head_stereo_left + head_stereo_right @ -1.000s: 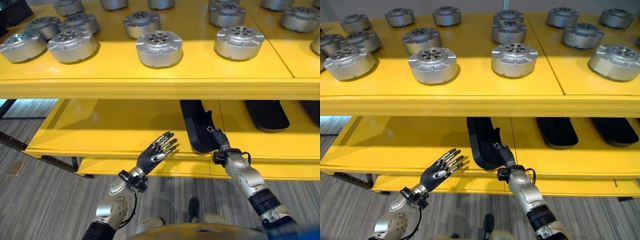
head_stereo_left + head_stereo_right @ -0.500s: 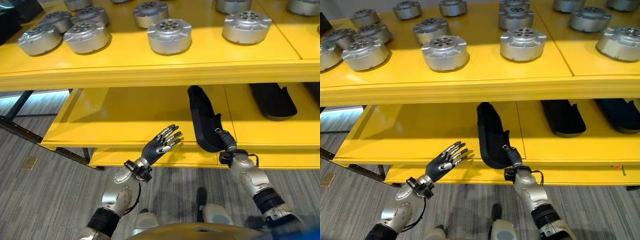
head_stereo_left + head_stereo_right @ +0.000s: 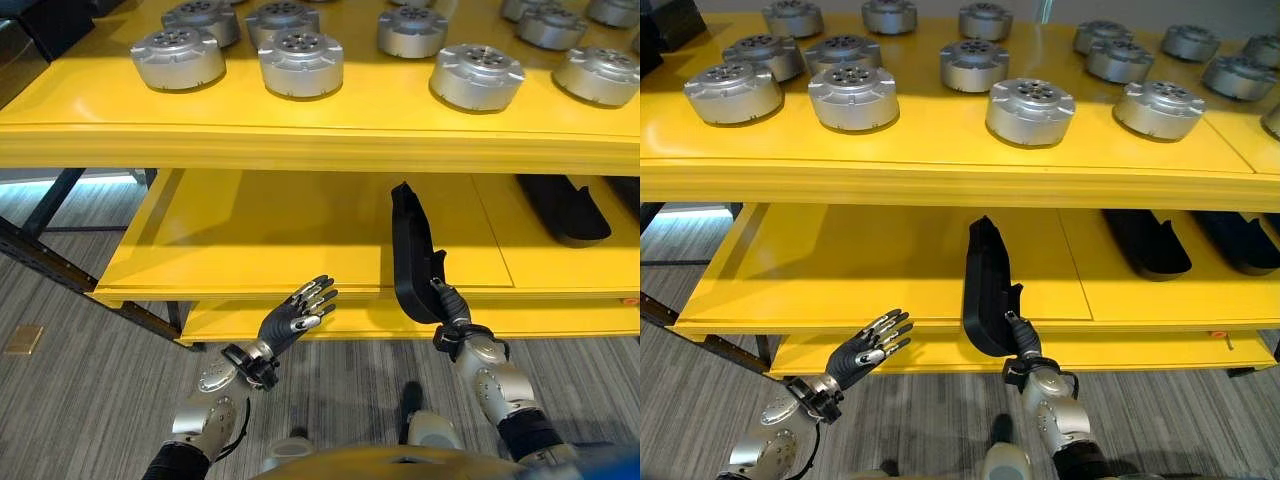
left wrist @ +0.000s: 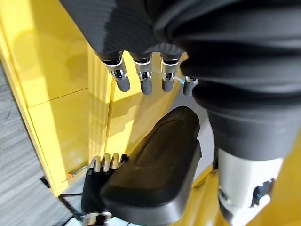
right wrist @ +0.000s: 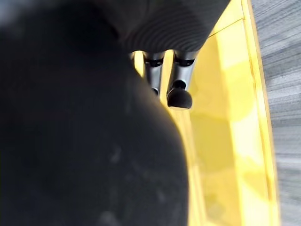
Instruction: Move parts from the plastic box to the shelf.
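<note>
While the right hand point(image 3: 447, 304) keeps its grip on the black part's point(image 3: 412, 252) near end, now further out toward the lower shelf's front edge, the spread-fingered left hand point(image 3: 296, 315) drops back, so placement looks nearly finished.

Round parts point(image 3: 301, 61) sit on my shelf's point(image 3: 300, 140) top level; below, a long part point(image 3: 412, 255) stands on edge, others point(image 3: 562, 206) to its right.

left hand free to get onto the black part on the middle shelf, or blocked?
Probably yes: the left hand hovers open at the shelf edge, beside the black part, nothing between them. The right hand holds its near end.
</note>
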